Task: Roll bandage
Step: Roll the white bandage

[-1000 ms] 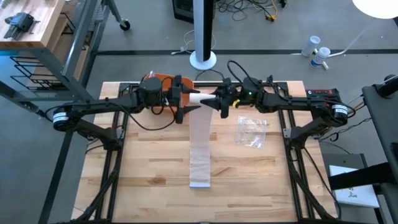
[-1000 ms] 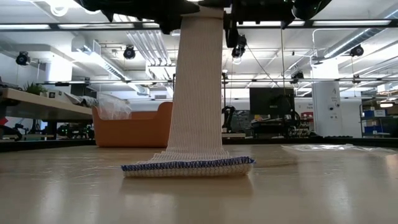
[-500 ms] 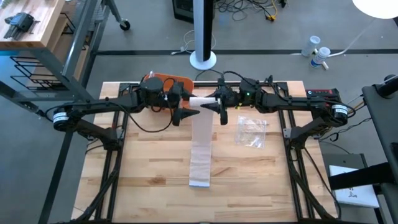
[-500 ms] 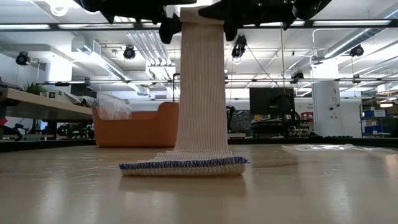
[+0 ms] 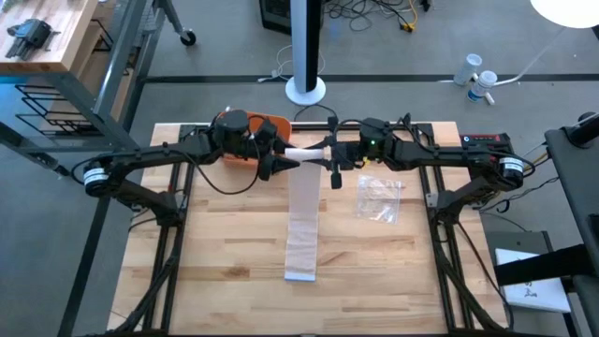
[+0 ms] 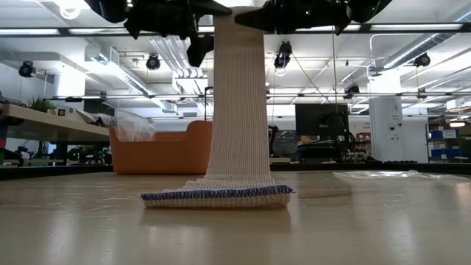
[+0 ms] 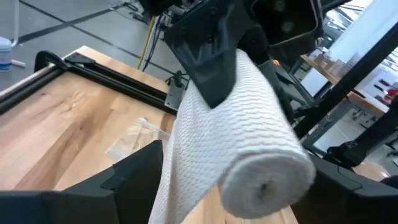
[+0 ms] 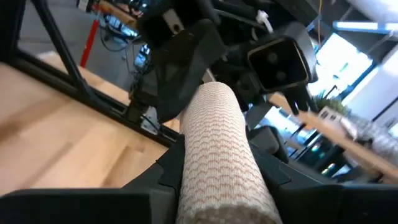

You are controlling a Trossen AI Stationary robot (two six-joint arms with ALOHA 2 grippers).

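Observation:
A white bandage roll (image 5: 304,152) hangs level above the table's far middle, between my two grippers. Its loose strip (image 6: 237,103) drops straight down, and the blue-edged free end (image 6: 217,196) lies flat on the wood, toward the near edge (image 5: 301,273). My left gripper (image 5: 272,163) is at the roll's left end and my right gripper (image 5: 331,161) at its right end, the right one shut on it, the left one open around it. Each wrist view looks along the roll to the other gripper at the far end. My left gripper has the roll's left end (image 7: 267,180) between its two fingers, coming level from the table's left, along the roll's axis. The hanging strip runs down beside one finger (image 7: 134,177). The roll is lifted clear. My right gripper pinches the roll's right end (image 8: 227,186) between its two fingers (image 8: 163,180), coming level from the table's right, along the roll's axis. The roll lies level and clear of the table, with the strip hanging below it.
An orange bin (image 5: 265,125) stands at the far edge behind the left gripper. A crumpled clear wrapper (image 5: 379,197) lies on the wood right of the strip. Bare tabletop spreads on both sides of the strip toward the near edge.
Both grippers have turned about the roll's axis, and the roll now lies level between them rather than slanted. The strip's free end has slid slightly across the table, while the strip still hangs straight.

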